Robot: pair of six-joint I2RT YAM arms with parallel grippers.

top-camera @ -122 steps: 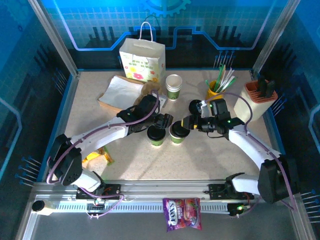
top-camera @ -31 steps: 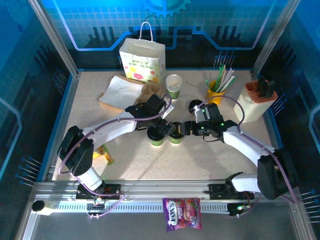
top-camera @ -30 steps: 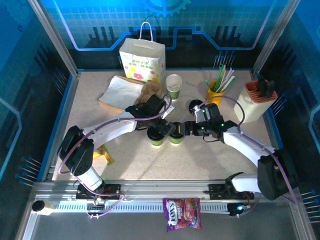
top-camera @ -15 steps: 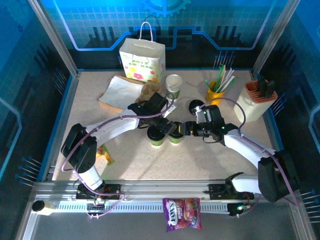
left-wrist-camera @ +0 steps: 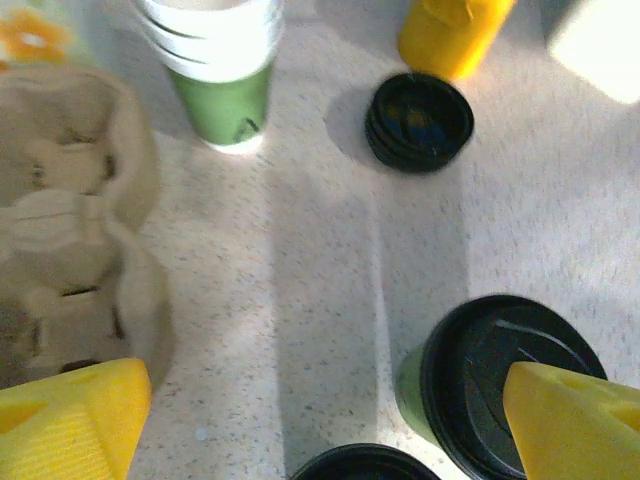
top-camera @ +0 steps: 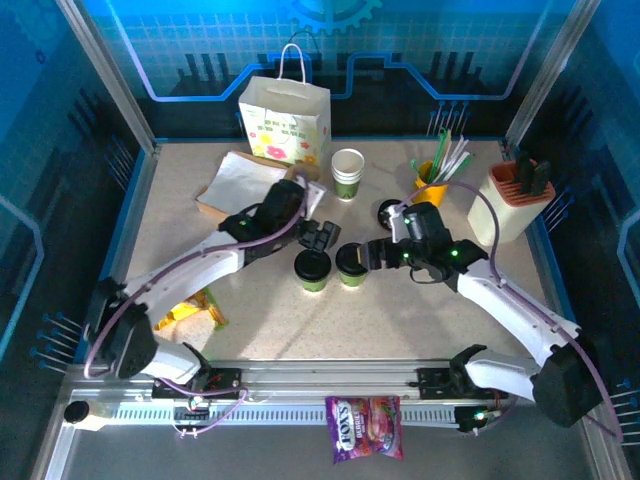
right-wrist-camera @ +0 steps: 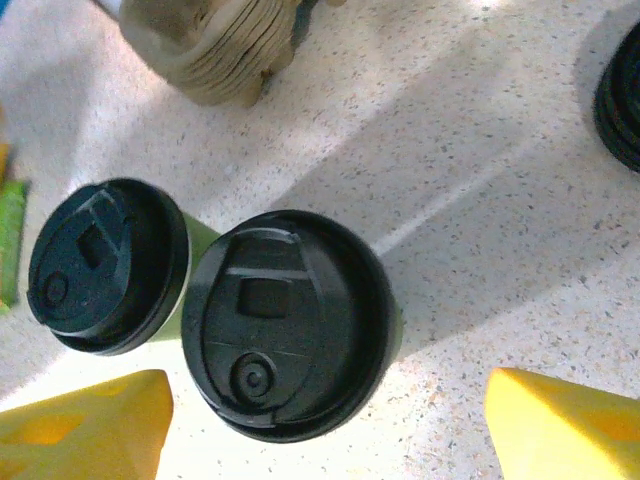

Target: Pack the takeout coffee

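Step in hand, by the look of it: pick-up of the first cup, with packing proper not yet begun.

Left cup and right cup upright mid-bench, side by side, lids touching or nearly so. Not lifted, not gripped. Long axis of each vertical, green base down on the bench, black lid up. On the right cup's lid, from the right wrist view, sip tab on the side away from the wrist, round dimple on the near side.

Right gripper: jaws wide apart, one to each side of the right cup, touching nothing. Left gripper: jaws wide apart as well, just behind the cups, holding nothing.

Next, most likely: lower over the right cup and close on the paper wall under the lid rim. Gently, so as not to crush the wall or pop the lid, and without nudging the left cup alongside. Then lift straight, keep level, and carry back toward the tray or the bag. Which of those two comes first, impossible to say from here.
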